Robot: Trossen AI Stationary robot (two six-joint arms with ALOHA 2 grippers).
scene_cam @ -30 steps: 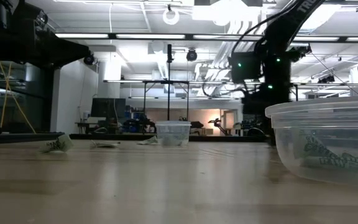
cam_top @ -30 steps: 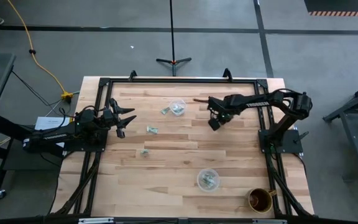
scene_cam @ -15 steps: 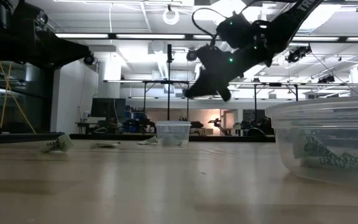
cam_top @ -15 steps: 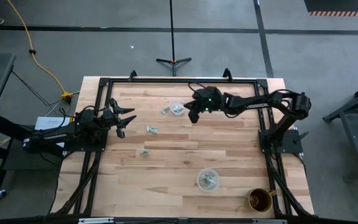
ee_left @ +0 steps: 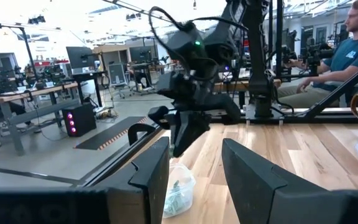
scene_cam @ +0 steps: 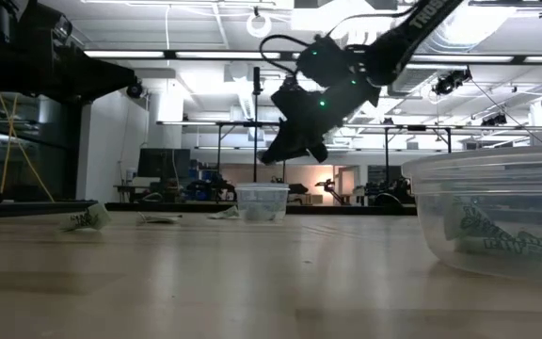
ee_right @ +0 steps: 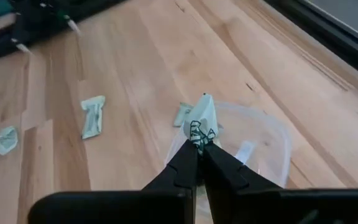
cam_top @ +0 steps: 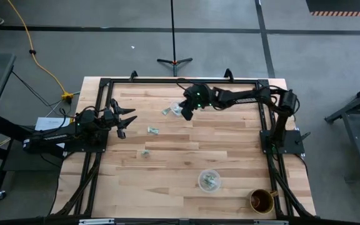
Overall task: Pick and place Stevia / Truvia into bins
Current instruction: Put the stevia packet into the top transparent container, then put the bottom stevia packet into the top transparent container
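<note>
My right gripper (cam_top: 185, 112) is shut on a pale green and white sachet (ee_right: 202, 119) and hangs above the far clear cup (ee_right: 253, 149), which holds other sachets (ee_left: 174, 190). Three loose sachets lie flat on the table: one beside that cup (cam_top: 165, 111), one left of the middle (cam_top: 153, 130), one nearer (cam_top: 145, 152). A second clear cup (cam_top: 209, 181) with sachets stands near the front. My left gripper (cam_top: 121, 120) is open and empty at the table's left side. My right gripper pinches the sachet's lower end (ee_right: 197, 138) between its two fingertips (ee_right: 185, 158). The fingers slant down from the table's right side. The sachet sticks out past the fingertips, lifted clear, over the far cup's rim.
A brown mug (cam_top: 262, 201) stands at the table's near right corner. A dark frame (cam_top: 180, 81) runs along the table's far and side edges. Bare wood lies across the table's middle. People sit in the room beyond the table (ee_left: 353, 43).
My right gripper has gone toward the table's left and a little toward its far edge, still shut on the sachet, and now hangs over the far cup. The arm has stretched out along the far edge.
</note>
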